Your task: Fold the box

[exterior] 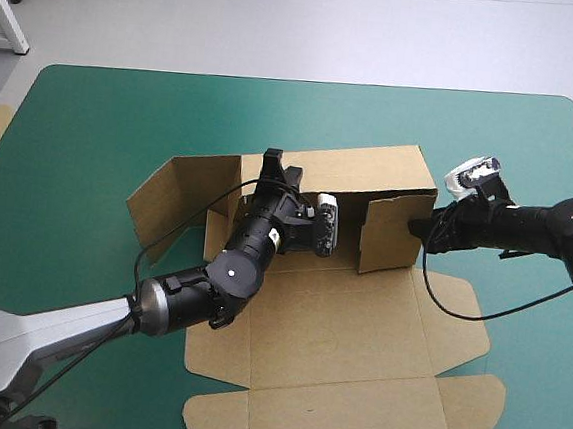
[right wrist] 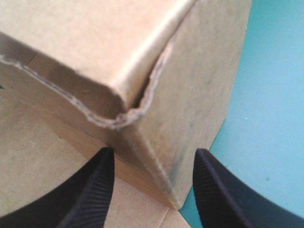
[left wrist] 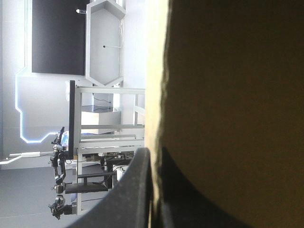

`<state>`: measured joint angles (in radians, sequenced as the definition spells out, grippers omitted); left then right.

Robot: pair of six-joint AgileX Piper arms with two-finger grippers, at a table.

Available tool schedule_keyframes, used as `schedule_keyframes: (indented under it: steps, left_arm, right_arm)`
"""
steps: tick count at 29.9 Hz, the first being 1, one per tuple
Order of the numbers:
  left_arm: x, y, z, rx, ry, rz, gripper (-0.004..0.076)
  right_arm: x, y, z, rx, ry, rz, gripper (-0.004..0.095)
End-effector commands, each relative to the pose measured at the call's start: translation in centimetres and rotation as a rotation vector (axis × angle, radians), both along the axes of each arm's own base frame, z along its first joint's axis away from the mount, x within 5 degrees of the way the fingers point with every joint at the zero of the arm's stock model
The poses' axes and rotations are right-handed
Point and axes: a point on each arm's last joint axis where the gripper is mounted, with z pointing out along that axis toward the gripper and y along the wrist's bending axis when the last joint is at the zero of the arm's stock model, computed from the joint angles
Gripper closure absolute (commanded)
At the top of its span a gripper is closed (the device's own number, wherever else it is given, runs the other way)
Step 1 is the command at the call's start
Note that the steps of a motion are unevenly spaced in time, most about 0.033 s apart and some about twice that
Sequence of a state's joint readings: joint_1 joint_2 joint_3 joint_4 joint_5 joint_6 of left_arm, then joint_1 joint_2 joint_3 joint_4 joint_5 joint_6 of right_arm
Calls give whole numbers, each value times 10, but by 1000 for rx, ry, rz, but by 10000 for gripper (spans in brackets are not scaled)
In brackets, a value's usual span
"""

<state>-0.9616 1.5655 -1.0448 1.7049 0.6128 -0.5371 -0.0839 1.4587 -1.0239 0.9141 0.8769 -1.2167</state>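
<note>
The brown cut-board box (exterior: 347,320) lies mid-way on the teal-green bench (exterior: 115,109), its far wall pinched upright by the left gripper (exterior: 274,165) with black fingers (left wrist: 135,190), while the right gripper (exterior: 416,229) holds its fingers (right wrist: 95,190) spread around the right corner, probably to steady it.

You can read nothing here. The box (exterior: 371,172) carries no text, label, brand or number that shows, also not on its corner just ahead of the right claw (right wrist: 155,151).
</note>
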Motion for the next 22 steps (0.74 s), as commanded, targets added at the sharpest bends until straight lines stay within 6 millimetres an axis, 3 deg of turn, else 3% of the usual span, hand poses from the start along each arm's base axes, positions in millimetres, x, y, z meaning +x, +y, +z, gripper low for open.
schedule_keyframes:
  steps: [1, 15, 22]
  left_arm:
    - [-3, 2, 26, -34, -89, -12, 734]
    - [-3, 2, 26, -37, -88, -10, 734]
    - [-3, 1, 26, -35, -87, -16, 734]
  right_arm:
    - [2, 7, 20, 23, -99, -48, 426]
    - [10, 15, 30, 80, -231, -64, 467]
    - [18, 10, 31, 9, -339, -88, 456]
